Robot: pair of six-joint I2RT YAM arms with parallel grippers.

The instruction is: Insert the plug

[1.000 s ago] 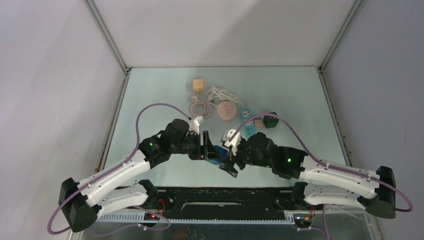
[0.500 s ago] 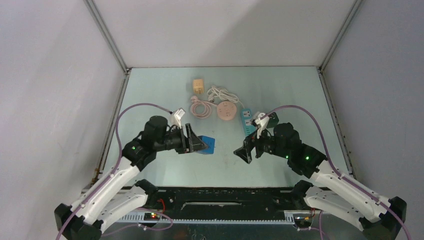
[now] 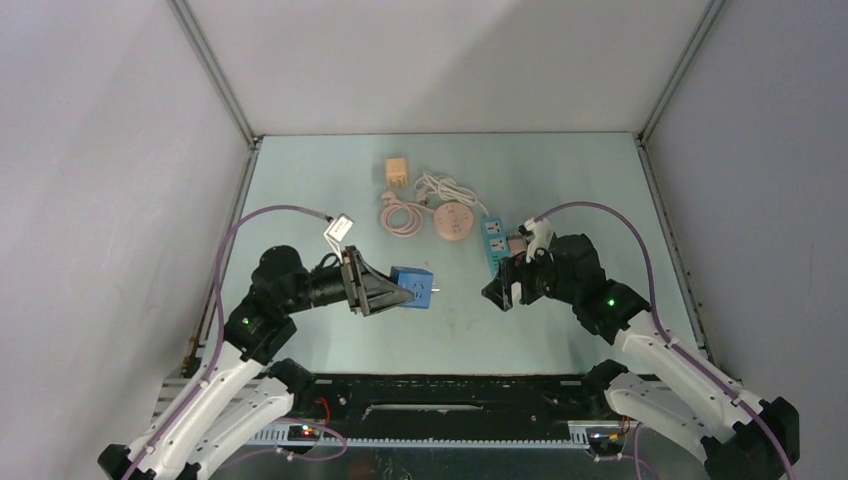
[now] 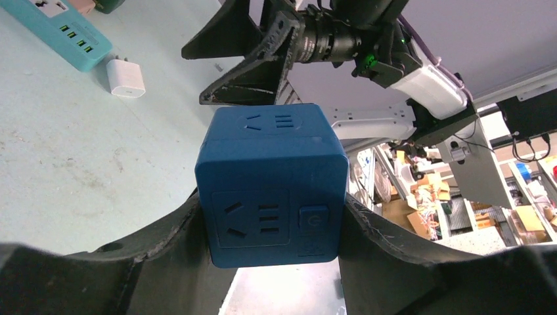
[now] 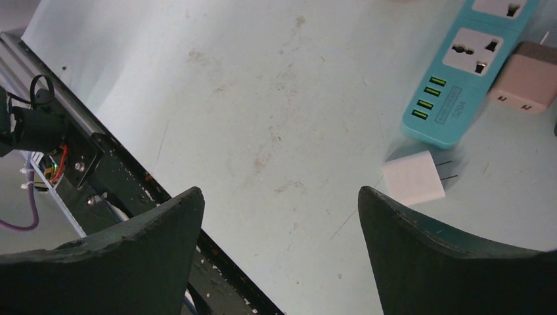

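My left gripper is shut on a blue cube socket and holds it above the table. In the left wrist view the cube sits between my fingers, with a socket face and a power button facing the camera. My right gripper is open and empty, to the right of the cube and apart from it. It also shows in the left wrist view. A small white plug lies on the table beside my right finger and shows in the left wrist view.
A teal power strip lies behind my right gripper, with a pink adapter beside it. A round pink socket, a coiled pink cable, a white cable and an orange adapter lie at the back. The black front rail is close.
The two grippers have drawn apart from the table's middle. My left gripper carried the blue cube left and up. My right gripper swung back right towards the teal strip, open.
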